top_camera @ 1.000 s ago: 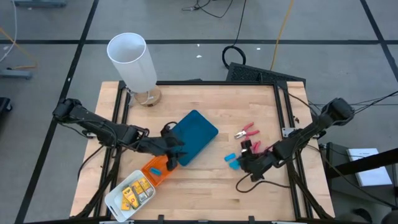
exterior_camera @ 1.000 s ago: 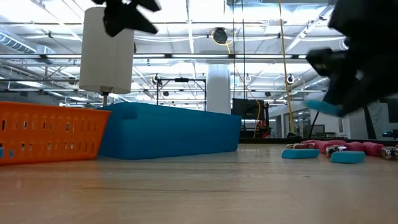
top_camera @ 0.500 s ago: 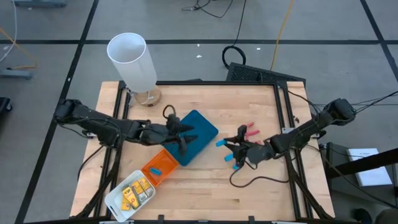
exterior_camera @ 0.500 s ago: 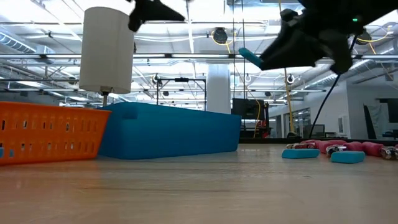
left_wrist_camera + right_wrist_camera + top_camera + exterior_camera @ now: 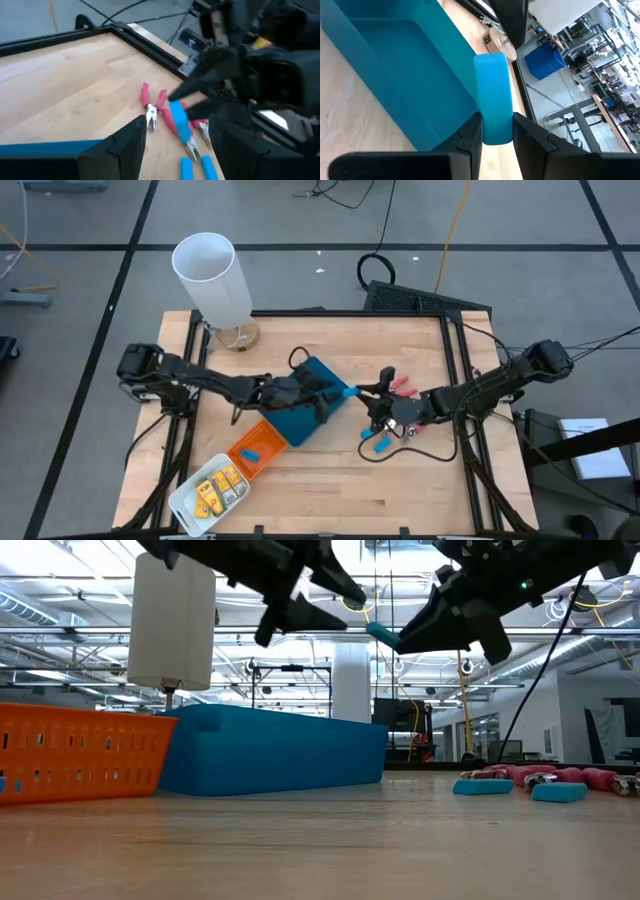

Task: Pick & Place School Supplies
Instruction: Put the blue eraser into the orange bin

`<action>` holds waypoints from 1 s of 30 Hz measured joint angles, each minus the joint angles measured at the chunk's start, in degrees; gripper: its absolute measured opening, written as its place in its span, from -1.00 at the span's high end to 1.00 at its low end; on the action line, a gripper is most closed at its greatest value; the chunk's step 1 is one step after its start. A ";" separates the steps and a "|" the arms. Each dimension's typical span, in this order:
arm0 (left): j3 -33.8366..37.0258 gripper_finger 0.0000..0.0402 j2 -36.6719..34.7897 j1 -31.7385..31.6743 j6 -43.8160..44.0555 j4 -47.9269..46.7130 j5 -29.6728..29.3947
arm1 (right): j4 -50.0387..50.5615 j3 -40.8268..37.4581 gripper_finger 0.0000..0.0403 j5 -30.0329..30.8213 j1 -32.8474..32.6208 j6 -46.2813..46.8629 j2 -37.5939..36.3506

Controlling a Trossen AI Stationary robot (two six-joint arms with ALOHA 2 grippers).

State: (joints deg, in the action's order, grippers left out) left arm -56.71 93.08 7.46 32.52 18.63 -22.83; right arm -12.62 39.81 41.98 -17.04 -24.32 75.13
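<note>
Right tool (image 5: 492, 131) clamping light-blue piece (image 5: 492, 97) — teal tray (image 5: 405, 95) beyond, left tool (image 5: 172, 142) gaping — pink-handled tools (image 5: 155, 107) past it

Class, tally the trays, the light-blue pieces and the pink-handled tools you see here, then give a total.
trays: 3 (teal, orange, white)
light-blue pieces: 4 (one in the right gripper, one in the orange tray, two on the table)
pink-handled tools: 3
total: 10
</note>
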 joint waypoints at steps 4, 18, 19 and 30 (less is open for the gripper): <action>0.00 -0.09 2.27 -1.40 2.06 0.84 1.76 | -1.21 0.01 0.58 -0.02 0.15 -0.42 0.00; 0.00 -0.09 8.04 -2.85 3.16 11.50 6.40 | -1.73 0.01 0.58 -0.09 0.15 -0.44 0.00; 0.00 -0.09 8.02 -3.04 3.18 11.50 6.38 | -1.77 0.02 0.58 -0.09 0.15 -0.44 0.02; 0.00 -0.09 8.01 -3.21 3.77 12.02 6.48 | -1.73 0.00 0.58 -0.22 0.15 -0.44 0.02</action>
State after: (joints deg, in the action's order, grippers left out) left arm -56.71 101.09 4.25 36.30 30.65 -16.35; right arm -14.35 39.81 41.76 -16.88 -24.75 75.15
